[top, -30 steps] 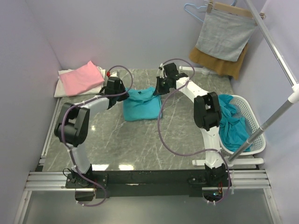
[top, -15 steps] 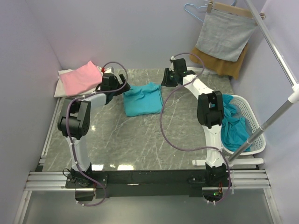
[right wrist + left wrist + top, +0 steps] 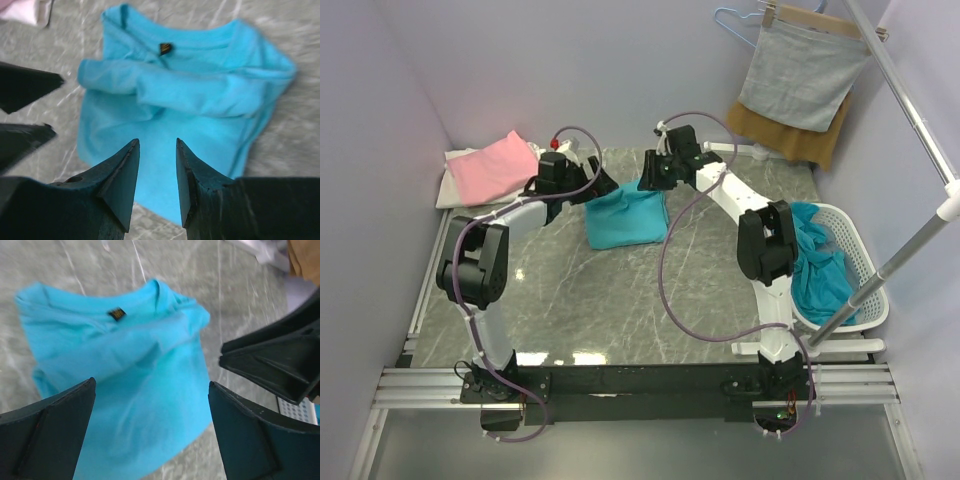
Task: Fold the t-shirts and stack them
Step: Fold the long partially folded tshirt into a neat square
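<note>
A teal t-shirt (image 3: 625, 215) lies folded on the marble table, collar and label toward the far side (image 3: 135, 355) (image 3: 190, 95). My left gripper (image 3: 590, 186) hovers above its far left corner, open wide (image 3: 151, 385), nothing between the fingers. My right gripper (image 3: 648, 180) hangs above its far right corner, open with a narrower gap (image 3: 156, 142), also holding nothing. Each wrist view catches the other gripper's black fingers (image 3: 280, 365) (image 3: 25, 85) at its edge. A folded pink t-shirt (image 3: 495, 165) rests on a white one at the far left.
A white laundry basket (image 3: 868, 300) at the right holds more teal t-shirts (image 3: 820, 270). A grey towel (image 3: 802, 70) and a brown cloth (image 3: 790, 135) hang at the back right. A metal pole (image 3: 910, 110) slants along the right side.
Both grippers were shut at the teal t-shirt's far edge a second ago; they have opened, let it go and lifted off. The shirt now lies folded but rumpled.
</note>
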